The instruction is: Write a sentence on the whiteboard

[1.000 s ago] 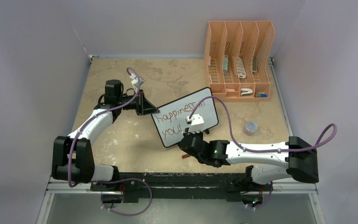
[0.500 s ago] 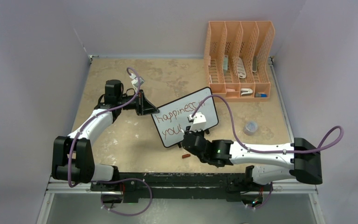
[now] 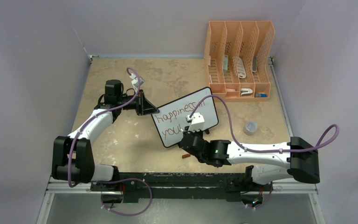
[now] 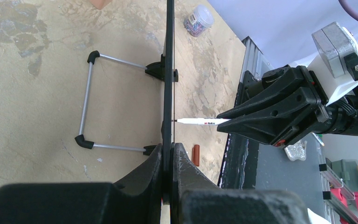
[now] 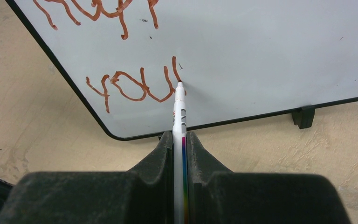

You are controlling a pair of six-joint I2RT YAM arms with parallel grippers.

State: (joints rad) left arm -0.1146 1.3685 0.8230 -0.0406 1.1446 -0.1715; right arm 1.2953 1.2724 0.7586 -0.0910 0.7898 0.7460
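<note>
Tan mottled table [image 3: 121, 140], arm bases along the near edge. Orange four-slot file rack [image 3: 239, 60] at the far right corner, with small items in the slots too blurred to name.

Whiteboard [image 3: 186, 103] at mid-table, standing on its black feet. Set at an angle, left end nearer, right end farther. Wire stand [image 4: 89, 100] folded out on the table behind it.

Left gripper [image 4: 168, 151] at the board's left edge, jaws pinching the black frame.

Right gripper [image 5: 180, 135] in front of the board at its near lower part, jaws pressed on a white marker [image 5: 180, 107]. Marker pointing at the board, tip touching the white face on the last red stroke.

Sentence [image 3: 179, 114] in red-brown, two lines: "happiness in" above, "you" and one more upright stroke below. Right part of the lower line blank.

Small round clear container [image 3: 250, 127] on the table right of the board, well apart from it. Red-brown cap [image 3: 185, 156] lying on the table near the front edge, below the right gripper.
</note>
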